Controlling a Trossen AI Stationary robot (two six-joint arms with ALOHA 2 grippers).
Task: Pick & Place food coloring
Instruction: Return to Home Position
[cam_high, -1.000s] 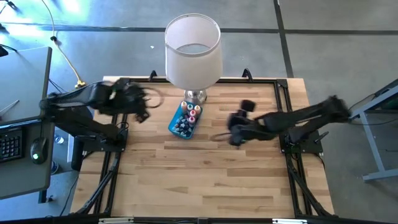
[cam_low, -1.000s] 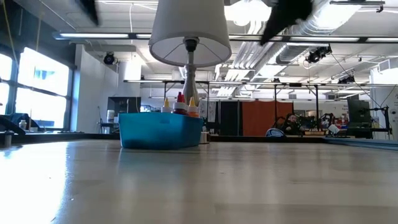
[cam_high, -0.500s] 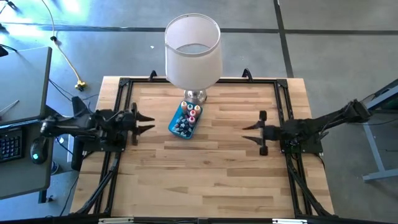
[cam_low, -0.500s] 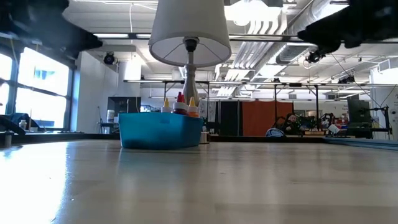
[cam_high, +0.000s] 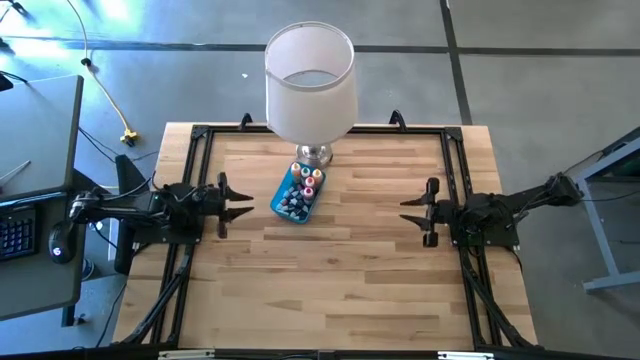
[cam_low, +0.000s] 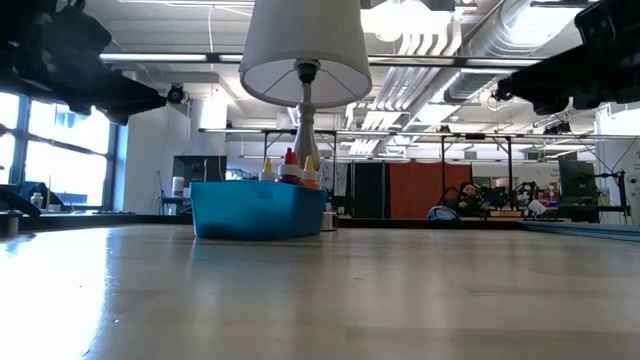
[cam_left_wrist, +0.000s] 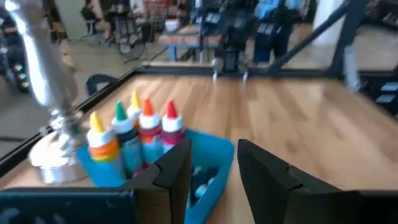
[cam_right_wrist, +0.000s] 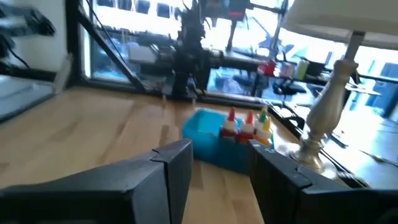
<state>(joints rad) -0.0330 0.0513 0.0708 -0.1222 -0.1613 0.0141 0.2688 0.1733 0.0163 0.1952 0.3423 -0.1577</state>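
Note:
The food coloring (cam_high: 303, 183) is several tiny bottles standing and lying in a blue tray (cam_high: 283, 207) on the wooden table, just in front of the lamp. Their pointed caps (cam_low: 288, 165) stick up above the tray wall (cam_low: 258, 212). My left gripper (cam_high: 238, 205) hovers open and level at the table's left side, pointing at the tray; its wrist view shows the bottles (cam_left_wrist: 134, 134) ahead of it. My right gripper (cam_high: 408, 212) hovers open and level at the right side, pointing at the bottles (cam_right_wrist: 245, 124) from farther off. Both have nothing between their fingers.
A lamp with a white shade (cam_high: 310, 85) and a silver foot (cam_right_wrist: 317, 124) stands right behind the tray at the far edge. A black frame (cam_high: 200, 140) runs along the table's edges. Bare wood (cam_high: 330, 280) lies between and in front of the grippers.
Both arms have drawn back, and their grippers have tipped from pointing down to lying level. The left gripper came down and toward the near edge at the left side. The right gripper moved toward the table's right edge. The tray and bottles have stayed put.

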